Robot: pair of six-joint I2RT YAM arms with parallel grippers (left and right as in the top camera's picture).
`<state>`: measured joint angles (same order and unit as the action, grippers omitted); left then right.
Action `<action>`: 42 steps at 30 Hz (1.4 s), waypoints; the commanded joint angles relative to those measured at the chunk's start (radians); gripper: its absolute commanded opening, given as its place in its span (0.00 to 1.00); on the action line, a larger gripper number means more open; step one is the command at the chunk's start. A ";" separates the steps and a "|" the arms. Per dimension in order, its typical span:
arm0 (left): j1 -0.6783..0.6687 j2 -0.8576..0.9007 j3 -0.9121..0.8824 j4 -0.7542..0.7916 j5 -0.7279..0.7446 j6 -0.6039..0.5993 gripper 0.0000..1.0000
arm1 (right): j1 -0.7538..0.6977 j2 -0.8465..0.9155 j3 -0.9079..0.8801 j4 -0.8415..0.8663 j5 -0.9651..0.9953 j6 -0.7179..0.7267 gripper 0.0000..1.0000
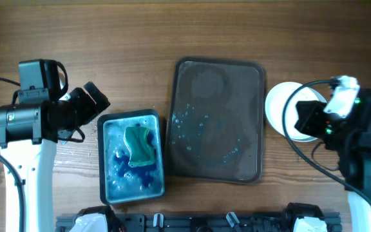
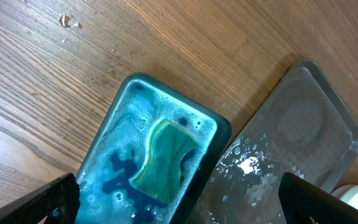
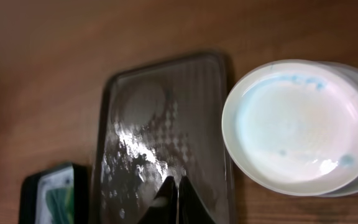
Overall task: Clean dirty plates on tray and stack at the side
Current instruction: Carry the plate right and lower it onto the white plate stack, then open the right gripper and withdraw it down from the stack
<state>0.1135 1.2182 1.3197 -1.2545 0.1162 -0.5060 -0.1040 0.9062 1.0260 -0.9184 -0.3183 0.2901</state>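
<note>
My right gripper [image 3: 178,198] is pressed together, holding nothing. Past its tips lies the wet tray [image 3: 135,99]. The plates [image 3: 297,124] sit stacked just beside it, to my tips' right. My left gripper [image 1: 90,102] is spread wide, the soapy tub [image 2: 114,118] and its sponge [image 2: 163,158] ahead of it.

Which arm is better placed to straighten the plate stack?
Right: the stack sits beside the right gripper, right of the tray; the left gripper is across the tray, by the tub.
</note>
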 commanded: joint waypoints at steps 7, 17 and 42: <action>0.006 -0.005 0.014 0.001 -0.016 0.008 1.00 | 0.033 0.439 -0.226 0.348 -0.166 -0.060 0.04; 0.006 -0.005 0.014 0.001 -0.016 0.008 1.00 | -0.012 0.656 -0.216 0.475 -0.117 -0.002 0.04; 0.006 -0.005 0.014 0.001 -0.017 0.008 1.00 | 0.452 -0.231 0.025 0.079 -0.319 0.252 1.00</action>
<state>0.1135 1.2182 1.3197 -1.2545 0.1127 -0.5060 0.3336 0.7219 1.0405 -0.8165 -0.6212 0.3500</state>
